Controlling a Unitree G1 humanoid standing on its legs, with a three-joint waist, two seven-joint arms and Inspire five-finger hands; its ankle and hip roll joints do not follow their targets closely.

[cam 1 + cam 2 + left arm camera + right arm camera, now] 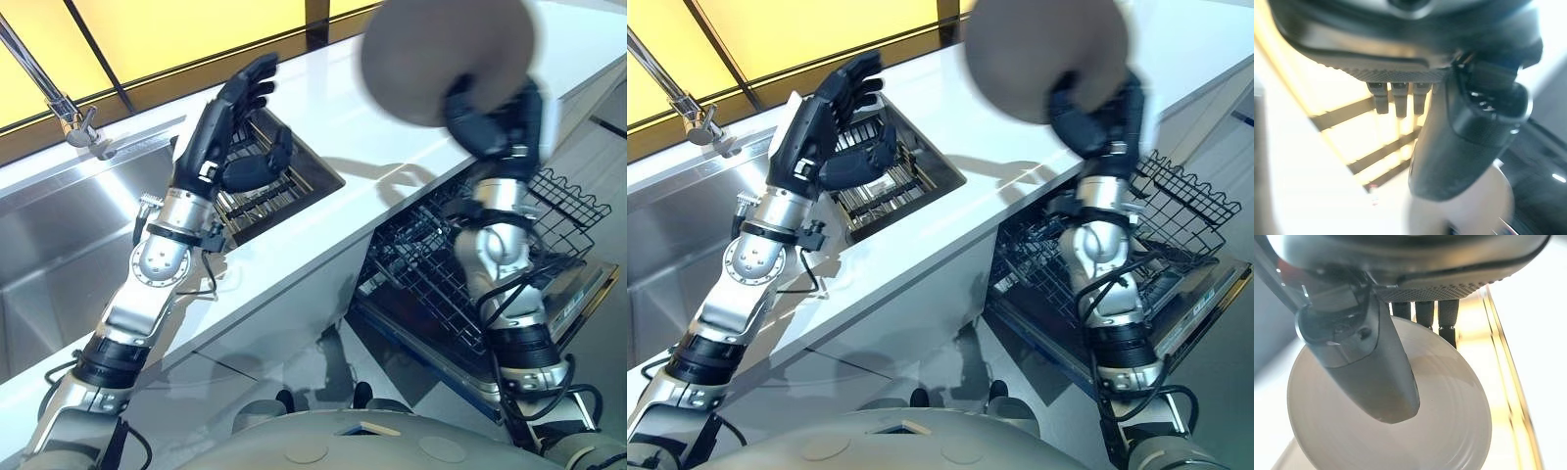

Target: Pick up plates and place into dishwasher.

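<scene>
The right hand (490, 117) pinches a plate (446, 54) by its lower edge, thumb on one face and fingers behind, and holds it up on edge above the white surface (382, 137). That edge grip likely suits the job: a plate held upright can slide down between the tines of a rack without being turned again. In the right wrist view the thumb lies across the plate's (1400, 431) grey face, so the hold looks firm.

The left hand (240, 117) hangs above a dish rack (284, 181) set into the surface, fingers straight and spread, holding nothing; it is moving and opening, having just let go of the plate.

Below and to the right, the dishwasher (578, 294) stands open with its wire basket (568, 211) pulled out. The right forearm rises in front of that basket, so the plate has to swing out past the surface's edge and down. The basket's raised wire rim is the likeliest thing to catch the plate. A sink (59, 225) with a tap (59, 98) lies to the left, right beside the work.
</scene>
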